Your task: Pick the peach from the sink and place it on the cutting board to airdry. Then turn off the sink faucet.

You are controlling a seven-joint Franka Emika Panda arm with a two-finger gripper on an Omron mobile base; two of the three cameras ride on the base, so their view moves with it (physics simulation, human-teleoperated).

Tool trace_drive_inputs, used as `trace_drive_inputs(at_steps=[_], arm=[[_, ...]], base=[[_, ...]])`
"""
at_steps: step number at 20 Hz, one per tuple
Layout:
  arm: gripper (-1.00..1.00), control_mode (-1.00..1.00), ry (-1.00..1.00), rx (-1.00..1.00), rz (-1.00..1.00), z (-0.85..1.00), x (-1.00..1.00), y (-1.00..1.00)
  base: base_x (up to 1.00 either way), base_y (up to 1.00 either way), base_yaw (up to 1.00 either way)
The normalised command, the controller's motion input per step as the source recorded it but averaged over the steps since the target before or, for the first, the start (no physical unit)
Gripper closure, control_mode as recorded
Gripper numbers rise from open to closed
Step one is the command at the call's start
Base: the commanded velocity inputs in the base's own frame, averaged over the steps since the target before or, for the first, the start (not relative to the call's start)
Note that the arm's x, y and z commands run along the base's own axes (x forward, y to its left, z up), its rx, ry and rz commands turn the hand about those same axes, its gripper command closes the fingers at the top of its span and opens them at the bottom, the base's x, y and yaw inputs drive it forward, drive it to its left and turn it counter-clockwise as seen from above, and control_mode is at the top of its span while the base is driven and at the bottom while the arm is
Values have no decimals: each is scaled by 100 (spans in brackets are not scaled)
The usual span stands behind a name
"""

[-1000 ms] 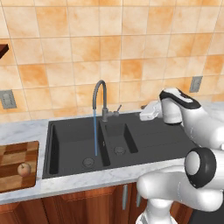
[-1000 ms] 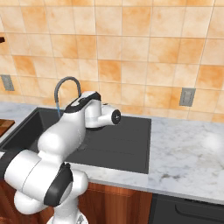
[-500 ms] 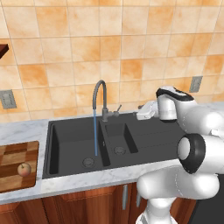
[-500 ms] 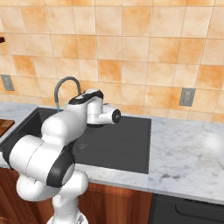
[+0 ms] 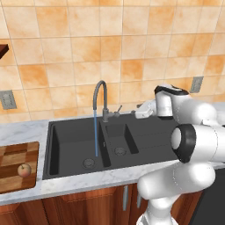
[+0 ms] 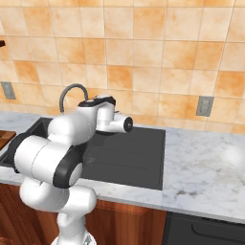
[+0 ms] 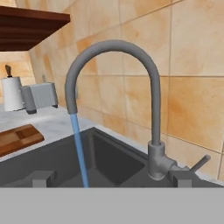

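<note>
Resting on the checkered wooden cutting board [image 5: 15, 169] left of the matte black double sink [image 5: 74, 145], the small orange-pink peach [image 5: 24, 170] sits alone. The claw [image 5: 139, 111] hovers beside the running dark grey gooseneck faucet [image 5: 102, 99]; its fingers are wide open.

Cutting board [image 5: 15, 165] runs off the left edge in the left base view, so part of it is cut away. In the right base view the arm covers most of the sink [image 6: 139, 158] and the lower faucet [image 6: 72, 93]. Fingers [image 7: 41, 178] sit half-sunk at the hand view's bottom, spread wide apart.
</note>
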Motion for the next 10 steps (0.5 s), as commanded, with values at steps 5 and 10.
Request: trace_drive_inputs(at_steps=[5,10], arm=[[-100,-100,0,0,0,-16,22,2],[-100,-100,0,0,0,-13,20,3]], base=[[0,0,0],[0,0,0]])
